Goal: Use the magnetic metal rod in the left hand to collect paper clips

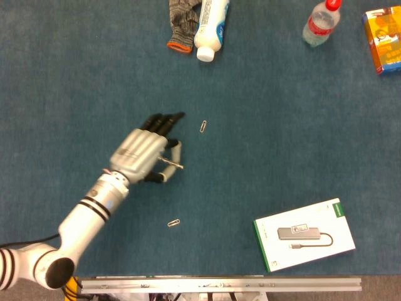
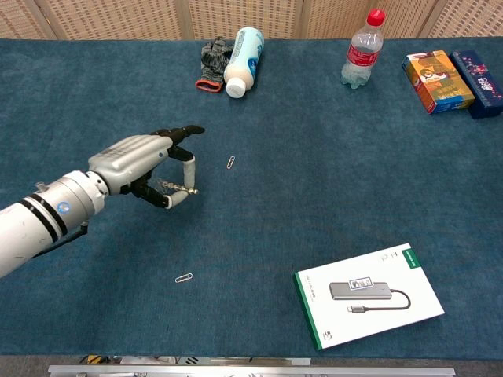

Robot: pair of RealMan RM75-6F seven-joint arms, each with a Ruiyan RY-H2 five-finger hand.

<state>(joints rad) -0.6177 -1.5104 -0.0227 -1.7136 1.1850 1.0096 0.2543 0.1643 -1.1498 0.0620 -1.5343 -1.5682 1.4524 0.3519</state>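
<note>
The left hand pinches the magnetic metal rod between thumb and a curled finger, the other fingers stretched forward, so the rod's tip pokes out sideways, free to reach the cloth. One paper clip lies just right of the fingertips and another paper clip sits nearer the table edge, both untouched. The right hand is out of sight.

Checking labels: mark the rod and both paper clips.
rod (image 1: 170, 163), head view, mid shaft beside the thumb.
far clip (image 1: 203, 126), head view, its middle.
near clip (image 2: 184, 277), chest view, its middle.
</note>
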